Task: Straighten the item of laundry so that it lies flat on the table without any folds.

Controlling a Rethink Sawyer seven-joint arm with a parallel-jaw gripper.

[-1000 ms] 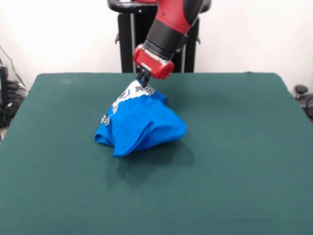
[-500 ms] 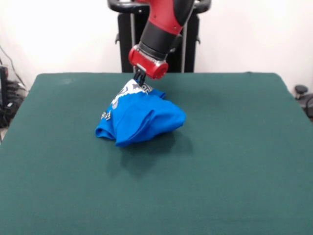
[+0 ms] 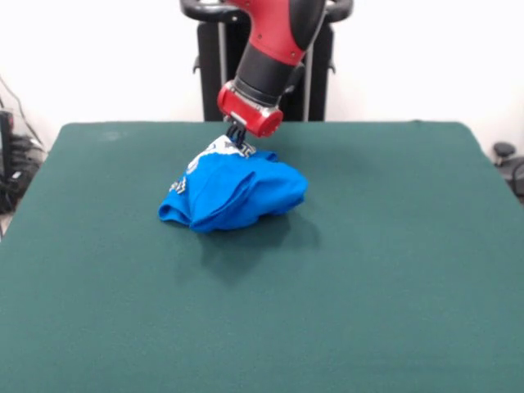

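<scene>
The bright blue T-shirt (image 3: pixel 237 192) sits bunched in a heap on the dark green table (image 3: pixel 393 270), left of centre and towards the far side. Part of its white-grey print shows at the heap's top left. My gripper (image 3: pixel 237 141) comes down from the red and black arm and is shut on the shirt's top edge, pinching the cloth where the print shows. The shirt's lower folds rest on the table. Most of the print and the sleeves are hidden in the folds.
The robot's black pedestal (image 3: pixel 214 74) stands behind the table's far edge. Cables and dark gear (image 3: pixel 12 160) lie off the left side, and a small dark object (image 3: pixel 506 155) sits off the right side.
The gripper has moved left and then lower with the shirt's edge in it. The heap has sunk, become flatter, and shifted slightly towards the far side.
</scene>
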